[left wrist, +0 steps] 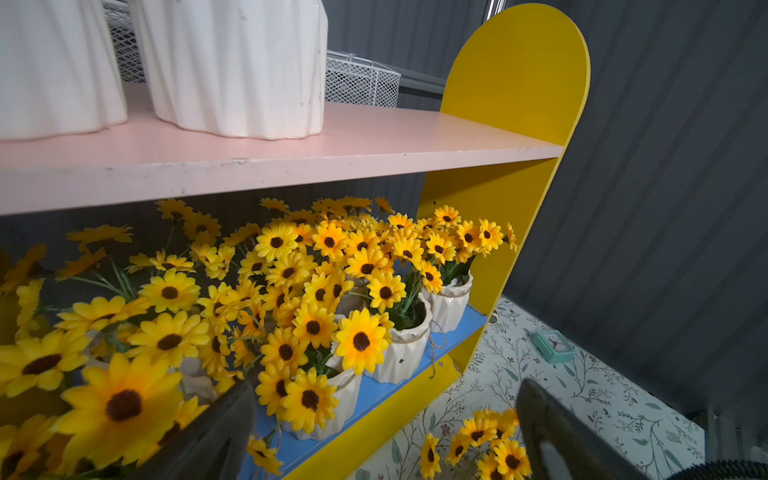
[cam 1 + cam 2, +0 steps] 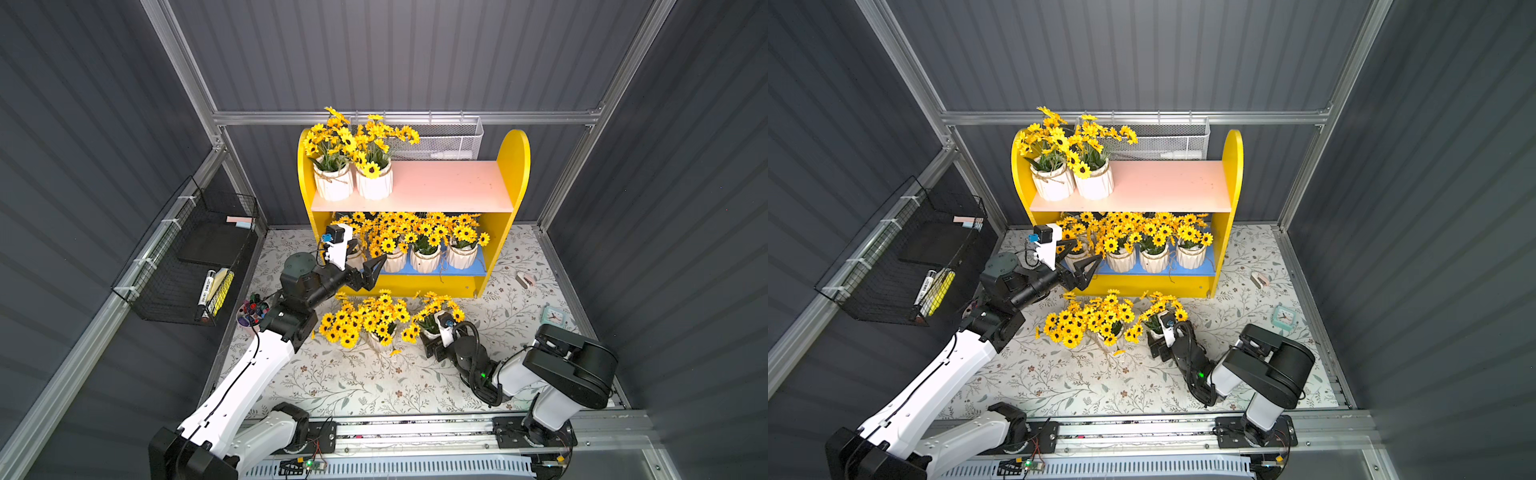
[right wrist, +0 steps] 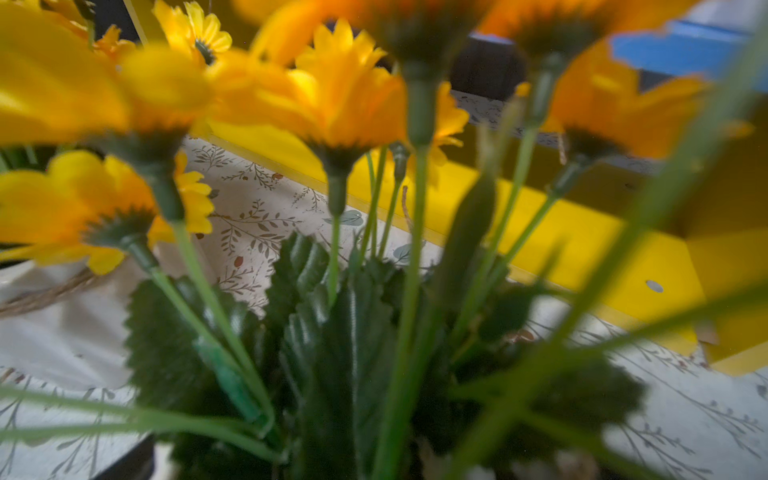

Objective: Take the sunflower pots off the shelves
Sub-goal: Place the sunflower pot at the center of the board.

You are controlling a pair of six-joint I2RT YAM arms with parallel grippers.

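Note:
The yellow shelves [image 2: 513,166] stand at the back. Two sunflower pots [image 2: 333,185] share the left of the pink upper board [image 1: 374,137], and several pots [image 2: 425,261] line the blue lower board. My left gripper [image 2: 372,275] is open at that board's left front edge, next to the leftmost pot [image 2: 355,257], with nothing between its fingers [image 1: 216,436]. On the floor in front stands a pot [image 2: 379,341]. Beside it another pot [image 2: 432,330] stands at my right gripper [image 2: 432,340]. In the right wrist view its stems [image 3: 415,249] fill the frame and the flowers hide the fingers.
A black wire basket [image 2: 183,257] with markers hangs on the left wall. A white mesh basket [image 2: 440,141] hangs behind the shelves. A pink cup of markers [image 2: 251,313] stands by the left arm. A teal clock [image 2: 553,316] and a small pink object [image 2: 525,279] lie at the right.

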